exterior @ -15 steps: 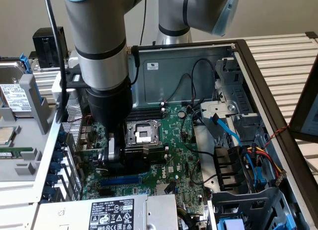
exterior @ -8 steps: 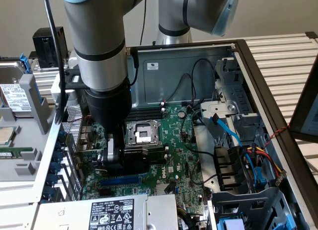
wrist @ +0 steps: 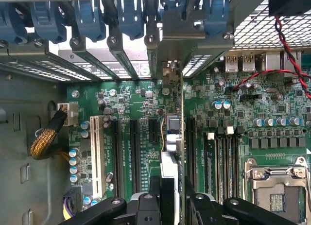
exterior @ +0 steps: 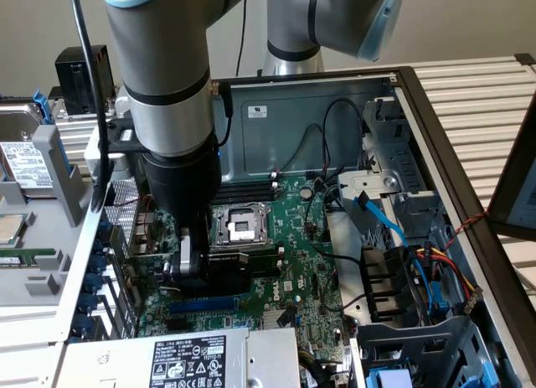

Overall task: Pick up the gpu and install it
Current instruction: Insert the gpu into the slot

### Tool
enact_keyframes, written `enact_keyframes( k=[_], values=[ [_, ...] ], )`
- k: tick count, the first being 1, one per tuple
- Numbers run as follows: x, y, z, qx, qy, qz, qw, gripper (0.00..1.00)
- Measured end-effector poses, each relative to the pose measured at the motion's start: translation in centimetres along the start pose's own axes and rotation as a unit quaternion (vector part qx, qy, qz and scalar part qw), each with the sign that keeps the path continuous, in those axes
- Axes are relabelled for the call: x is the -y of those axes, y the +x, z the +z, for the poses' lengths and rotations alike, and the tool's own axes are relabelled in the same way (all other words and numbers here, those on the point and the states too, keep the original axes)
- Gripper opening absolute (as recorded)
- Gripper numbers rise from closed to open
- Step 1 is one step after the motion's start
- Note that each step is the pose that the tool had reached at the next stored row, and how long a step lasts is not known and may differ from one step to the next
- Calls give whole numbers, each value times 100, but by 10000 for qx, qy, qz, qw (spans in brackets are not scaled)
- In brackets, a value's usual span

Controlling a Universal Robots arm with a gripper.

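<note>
The gpu (wrist: 176, 137) shows edge-on in the wrist view as a thin green card standing upright over the large green motherboard (wrist: 121, 98). It sits between two black expansion slots. Its silver end bracket (wrist: 182, 33) reaches the rear slot openings of the case. My gripper (wrist: 174, 198) is shut on the card's near end, one black finger on each face. Whether the card's edge is fully down in its slot I cannot tell. In the exterior view the gripper (exterior: 191, 261) hangs low inside the open case, towards that view's left, beside the CPU socket (exterior: 239, 225).
Blue slot latches (wrist: 87, 16) line the case's rear wall. A white slot (wrist: 95, 152), the RAM slots (wrist: 226, 157), a red wire (wrist: 286, 45) and a braided cable (wrist: 46, 140) surround the card. The power supply (exterior: 193, 359) and drive cage cables (exterior: 419, 271) crowd the case.
</note>
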State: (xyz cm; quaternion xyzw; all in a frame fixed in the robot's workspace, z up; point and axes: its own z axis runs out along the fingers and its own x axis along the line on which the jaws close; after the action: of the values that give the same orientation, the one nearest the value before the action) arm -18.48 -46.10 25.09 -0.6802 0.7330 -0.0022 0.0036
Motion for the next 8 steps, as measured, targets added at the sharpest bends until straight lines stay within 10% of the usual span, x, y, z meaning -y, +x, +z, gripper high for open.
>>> enact_keyframes(
  k=[8],
  values=[
    [-1,-1,17,-1,-6,20,10000,28]
  ],
)
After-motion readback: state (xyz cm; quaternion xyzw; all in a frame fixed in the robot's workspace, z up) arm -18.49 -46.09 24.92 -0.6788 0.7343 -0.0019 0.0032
